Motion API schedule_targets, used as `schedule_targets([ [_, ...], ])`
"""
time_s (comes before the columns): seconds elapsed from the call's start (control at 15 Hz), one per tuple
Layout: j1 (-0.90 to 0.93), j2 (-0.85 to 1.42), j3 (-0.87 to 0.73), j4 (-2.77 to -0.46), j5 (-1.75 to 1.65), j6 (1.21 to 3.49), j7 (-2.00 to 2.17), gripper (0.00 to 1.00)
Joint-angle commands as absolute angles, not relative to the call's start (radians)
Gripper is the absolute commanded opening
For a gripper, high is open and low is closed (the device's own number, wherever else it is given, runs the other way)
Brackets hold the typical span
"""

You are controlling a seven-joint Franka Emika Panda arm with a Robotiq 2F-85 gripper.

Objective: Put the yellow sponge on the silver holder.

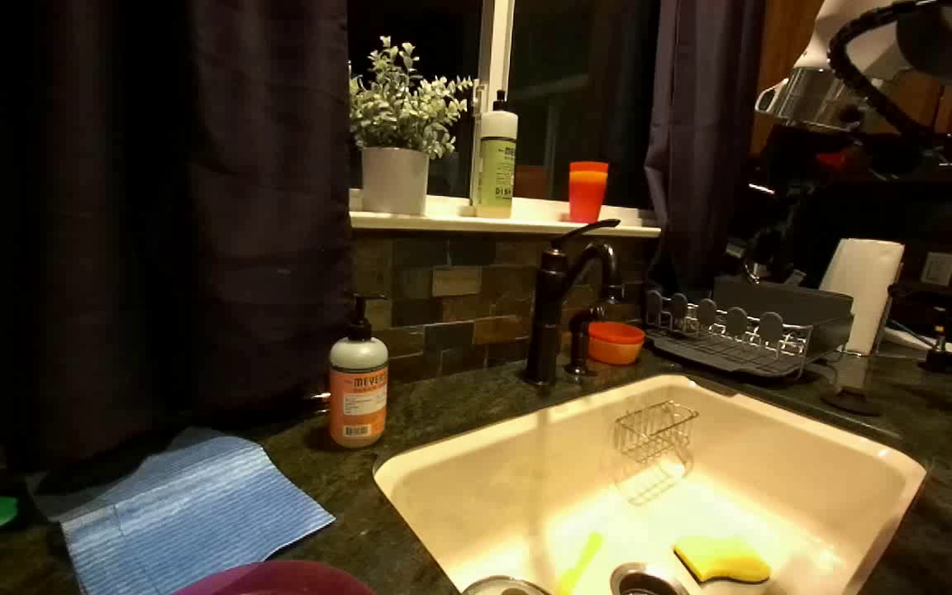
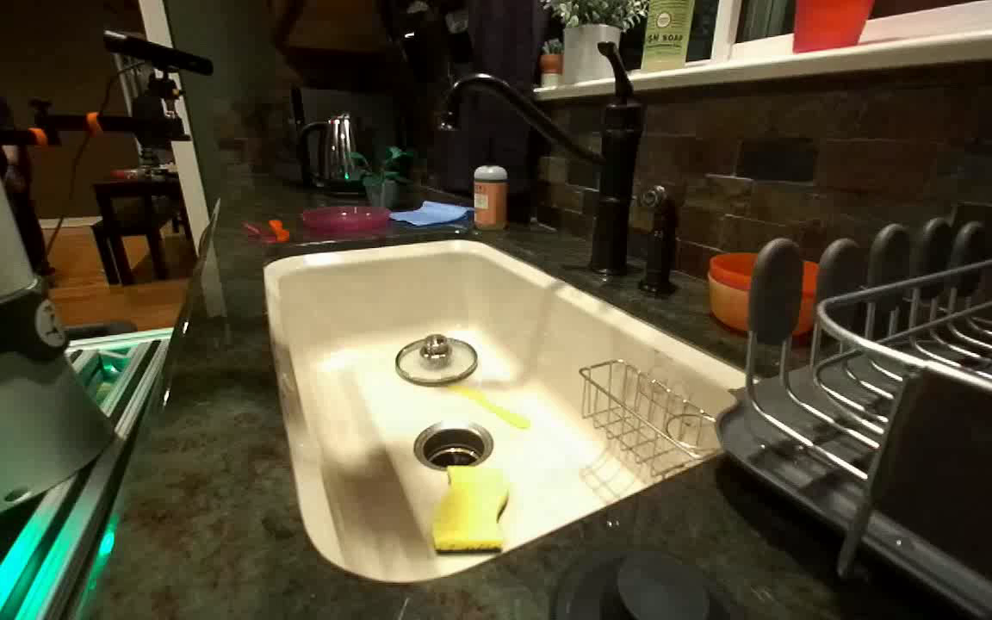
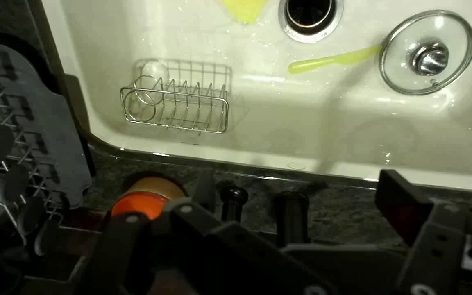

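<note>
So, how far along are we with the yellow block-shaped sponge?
Done: nothing yet; the sponge lies in the pale sink. In hand: nothing; the dark two-fingered gripper is open. Left: grasp, lift and set the sponge on the silver wire holder, which bears none.

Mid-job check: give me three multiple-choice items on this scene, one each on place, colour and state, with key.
1. Where is the yellow sponge?
A) in the silver holder
B) on the dish rack
C) in the sink, beside the drain

2. What colour is the cloth on the counter?
A) red
B) blue
C) green

3. How is the gripper?
A) open
B) shut on the sponge
C) shut, empty

1: C, since both exterior views show it there.
2: B, as both exterior views show blue.
3: A, because its fingers stand apart in the wrist view.
</note>
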State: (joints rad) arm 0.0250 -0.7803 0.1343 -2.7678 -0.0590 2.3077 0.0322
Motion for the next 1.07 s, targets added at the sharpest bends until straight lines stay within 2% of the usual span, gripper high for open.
schedule_targets([
  [0.0, 0.036, -0.778, 0.124, -2.781, -0.07, 2.304, 0.04, 1.0],
  [0.33, 0.017, -0.744, 0.137, -2.802, -0.079, 2.33, 0.07, 1.0],
  [1.0, -0.066, -0.42, 0.253, -2.778, -0.196, 2.428, 0.326, 1.0],
])
